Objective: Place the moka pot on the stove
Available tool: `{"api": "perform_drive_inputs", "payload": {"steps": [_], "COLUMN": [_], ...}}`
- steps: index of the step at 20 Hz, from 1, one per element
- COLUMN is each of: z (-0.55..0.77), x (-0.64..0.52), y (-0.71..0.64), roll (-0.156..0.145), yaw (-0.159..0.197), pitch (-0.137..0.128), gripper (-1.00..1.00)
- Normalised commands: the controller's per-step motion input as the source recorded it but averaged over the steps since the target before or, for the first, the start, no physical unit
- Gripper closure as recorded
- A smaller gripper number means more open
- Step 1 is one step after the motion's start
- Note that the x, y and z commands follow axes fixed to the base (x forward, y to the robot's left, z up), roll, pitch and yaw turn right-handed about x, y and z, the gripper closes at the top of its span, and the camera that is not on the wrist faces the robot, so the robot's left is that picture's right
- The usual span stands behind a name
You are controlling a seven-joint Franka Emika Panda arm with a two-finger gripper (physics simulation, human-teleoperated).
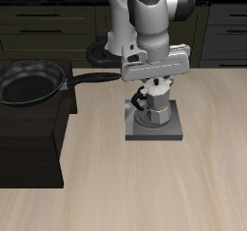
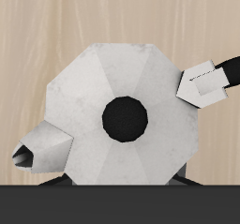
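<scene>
The silver moka pot (image 1: 155, 107) stands upright on the flat grey stove (image 1: 175, 131), near the middle of the table. Its black handle points toward the dark cabinet side. My gripper (image 1: 157, 86) hangs straight above the pot's lid, with its fingers spread to either side and not closed on anything. The wrist view looks straight down on the pot's faceted lid (image 2: 103, 87), with the black knob (image 2: 125, 117) at its centre and the handle (image 2: 216, 76) and spout (image 2: 33, 153) sticking out. No fingertip shows in that view, and the pot hides the stove there.
A black frying pan (image 1: 29, 83) lies on a big dark cabinet block (image 1: 29, 143) beside the stove, its long handle (image 1: 96, 77) reaching toward my arm. Dark drawers line the back wall.
</scene>
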Motion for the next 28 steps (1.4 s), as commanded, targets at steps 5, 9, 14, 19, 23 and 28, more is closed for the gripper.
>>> {"api": "perform_drive_inputs", "payload": {"steps": [5, 9, 14, 19, 23, 28], "z": [0.01, 0.02, -0.08, -0.08, -0.05, -0.04], "x": [-0.15, -0.26, -0.07, 0.02, 0.07, 0.15], "y": [-0.05, -0.06, -0.06, -0.08, -0.11, -0.07], "roll": [-0.012, -0.006, -0.004, -0.028, -0.029, -0.008], "yaw": [0.007, 0.009, -0.013, 0.025, -0.013, -0.011], "pitch": [-0.004, -0.01, 0.02, -0.002, 0.006, -0.012], "gripper": [1.0, 1.0, 1.0, 1.0, 1.0, 1.0]}}
